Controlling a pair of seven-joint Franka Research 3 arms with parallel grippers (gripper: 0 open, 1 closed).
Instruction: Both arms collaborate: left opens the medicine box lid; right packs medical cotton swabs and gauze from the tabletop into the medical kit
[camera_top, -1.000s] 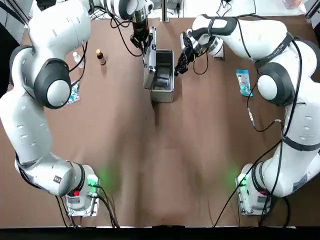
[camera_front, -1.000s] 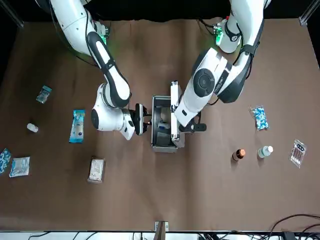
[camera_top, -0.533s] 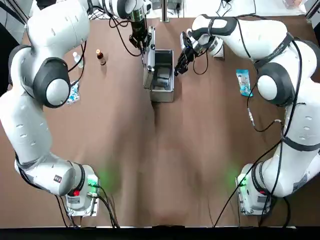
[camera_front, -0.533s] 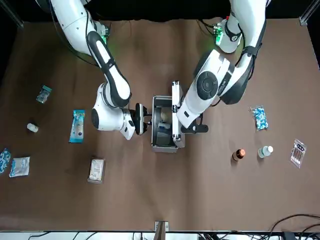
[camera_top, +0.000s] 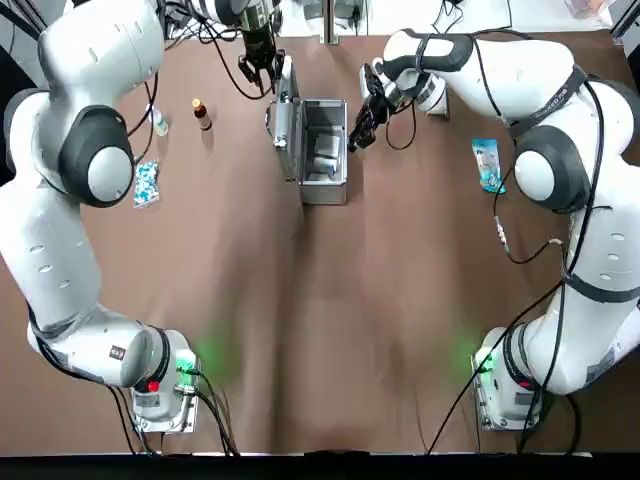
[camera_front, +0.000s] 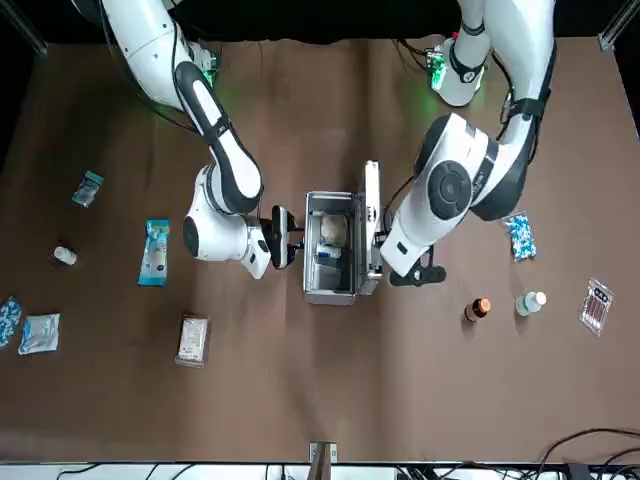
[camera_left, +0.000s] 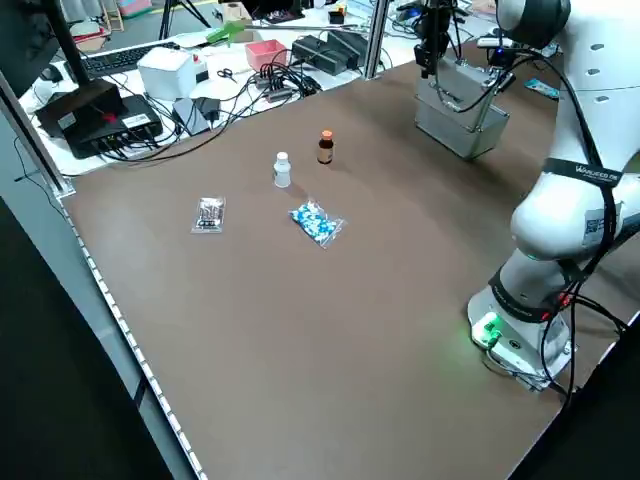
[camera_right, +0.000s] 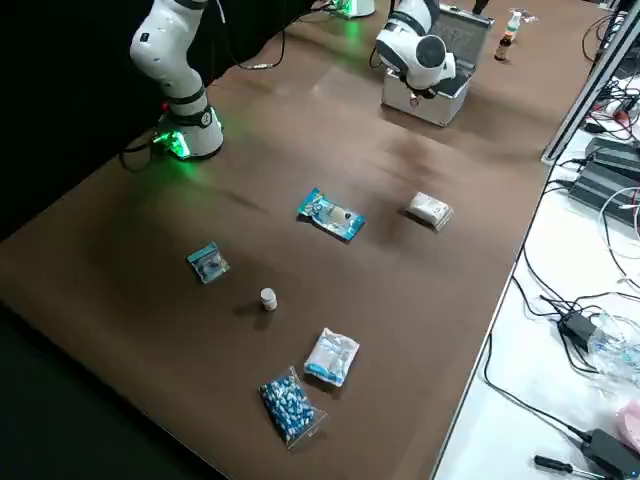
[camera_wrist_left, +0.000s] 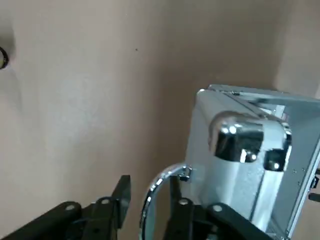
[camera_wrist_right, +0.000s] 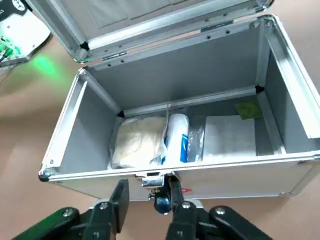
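Top view: brown tabletop (camera_top: 330, 380), white floor-edge.

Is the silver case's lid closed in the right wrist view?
No, the lid stands open and a white roll shows inside the case.

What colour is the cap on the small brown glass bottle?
Orange; the small brown bottle shows its cap best in the left side view.

brown cloth-like tabletop (camera_front: 420, 380) | white side bench (camera_right: 550, 340), cables, adapters | grey floor (camera_left: 60, 240) | dark area, perhaps curtain (camera_right: 70, 90)
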